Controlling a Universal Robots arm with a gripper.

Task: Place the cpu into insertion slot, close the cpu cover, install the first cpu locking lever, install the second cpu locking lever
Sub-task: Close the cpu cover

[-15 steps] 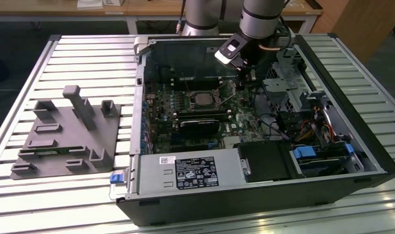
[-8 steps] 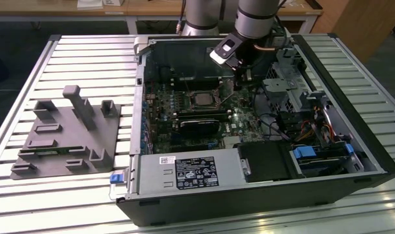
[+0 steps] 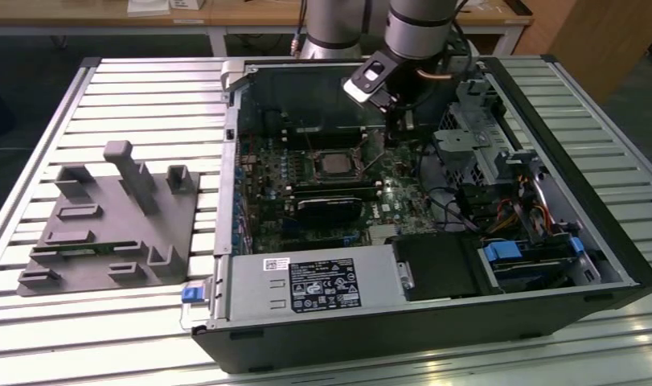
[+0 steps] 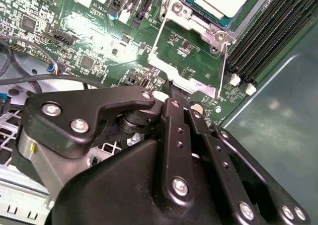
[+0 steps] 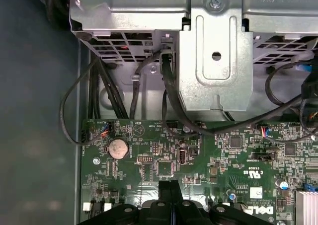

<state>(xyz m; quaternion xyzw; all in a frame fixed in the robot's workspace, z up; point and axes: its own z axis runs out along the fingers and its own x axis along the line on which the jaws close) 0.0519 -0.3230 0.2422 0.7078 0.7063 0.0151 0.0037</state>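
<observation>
One arm (image 3: 417, 24) angled down, end effector (image 4: 171, 89) near cpu cover (image 4: 172, 19)

Here's the arm (image 3: 417, 24), a smooth silver-grey tube with a darker band at the joint, and a black-and-white camera block (image 3: 371, 80) mounted at the wrist. In the second wrist view the gripper (image 4: 170, 93) is matte black all over, built from flat linkage bars (image 4: 171, 135) and rounded housings. Bright silver screw heads (image 4: 180, 186) dot every pivot, and there's a small yellow tag (image 4: 32, 148) on one side.

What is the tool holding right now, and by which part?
Nothing, as far as shows: the tool is shut empty, its tip close beside the cpu cover.
</observation>
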